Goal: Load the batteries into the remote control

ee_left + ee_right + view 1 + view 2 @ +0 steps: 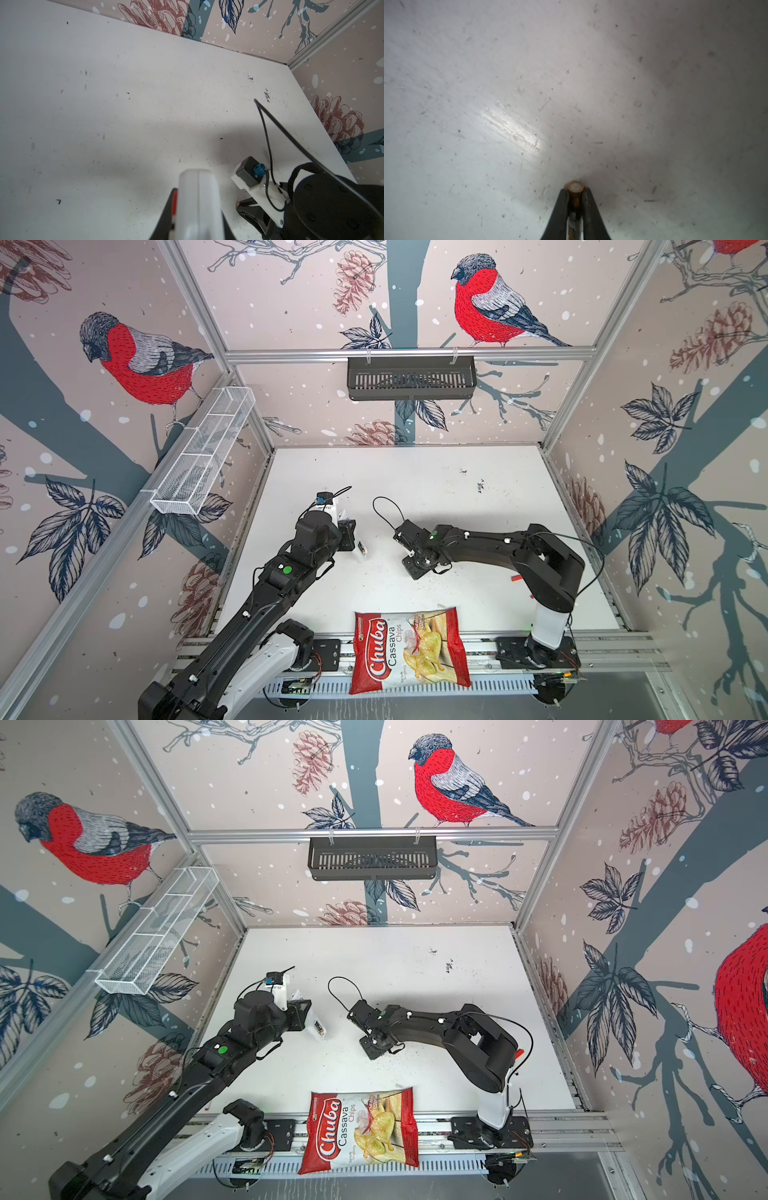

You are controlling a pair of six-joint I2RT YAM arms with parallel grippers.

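black basket point(411, 383): hung on the back rail, 12 o'clock; contents can't tell through the slats
mesh basket point(203, 452): white wire, divided into compartments, on the side rail at 10 o'clock; contents can't tell
left gripper point(195, 224): clamped narrow on the remote control point(197, 187), held off the table at 9 o'clock of centre
right gripper point(575, 192): pinching a battery point(574, 199), gold end outward, tips just above the surface near centre
chips bag point(411, 649): red, flat, across the front rail at 6 o'clock
table point(457, 489): white, scuffed, dark specks toward 1 o'clock
room: bird-and-pinecone wallpaper, aluminium frame
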